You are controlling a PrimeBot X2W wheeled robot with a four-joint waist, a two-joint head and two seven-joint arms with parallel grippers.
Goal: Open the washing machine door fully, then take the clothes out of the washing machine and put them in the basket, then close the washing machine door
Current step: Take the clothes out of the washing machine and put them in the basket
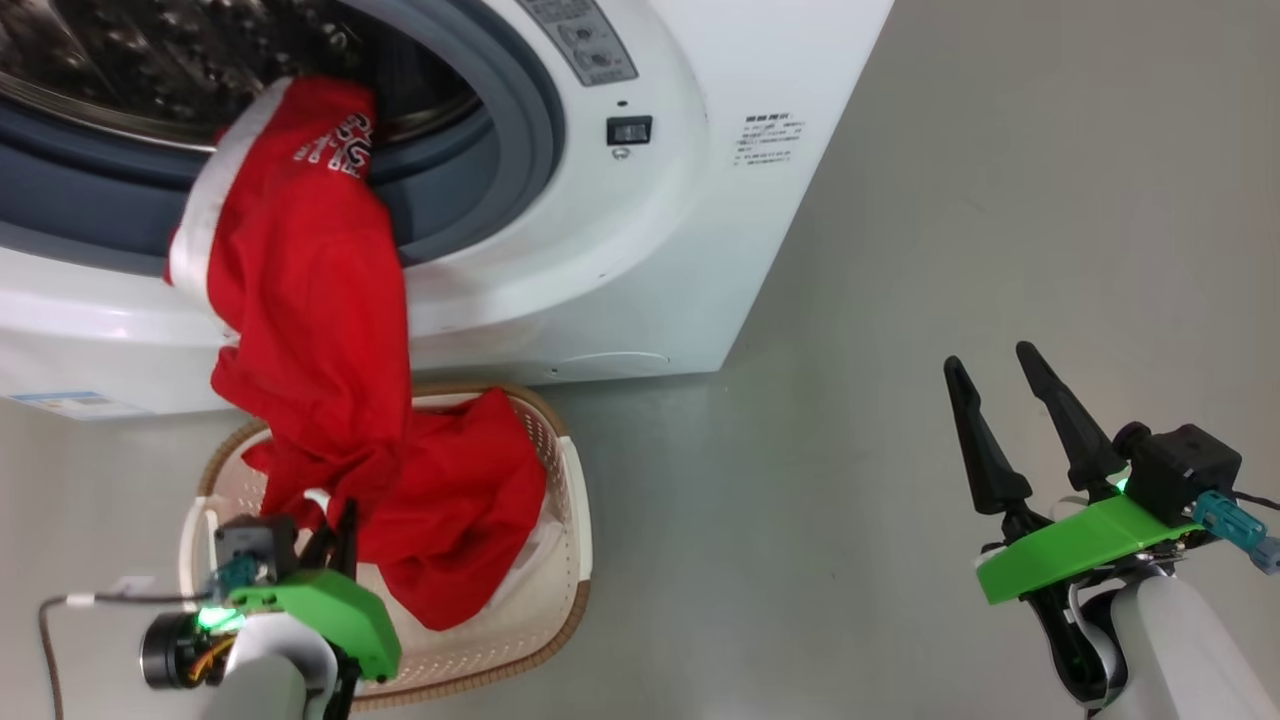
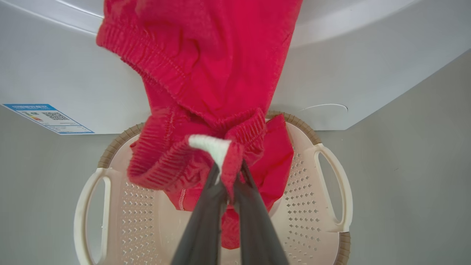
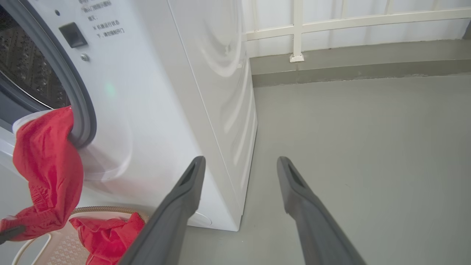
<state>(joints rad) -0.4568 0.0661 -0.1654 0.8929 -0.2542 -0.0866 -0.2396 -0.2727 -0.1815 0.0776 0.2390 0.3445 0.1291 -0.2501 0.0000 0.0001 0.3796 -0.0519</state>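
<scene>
The clothes [image 1: 310,300], a red garment with white trim and white lettering, hang out of the mouth of the washing machine [image 1: 650,250]. They drape over the grey gasket [image 1: 525,130] and down the white front towards the basket [image 1: 572,520]. The basket stands on the floor [image 1: 950,200] just in front of the machine, at the left of the scene. The garment's upper end lies on the drum's lip and its lower end is held up above the basket. The left claw [image 2: 228,171] is over the near side of the basket, pinching a fold of red fabric with a white edge. The right claw [image 1: 988,360] hangs well apart to the right above the floor, its fingers spread wide and holding nothing. A blue label [image 1: 70,402] sits low on the machine's front, left of the basket.
</scene>
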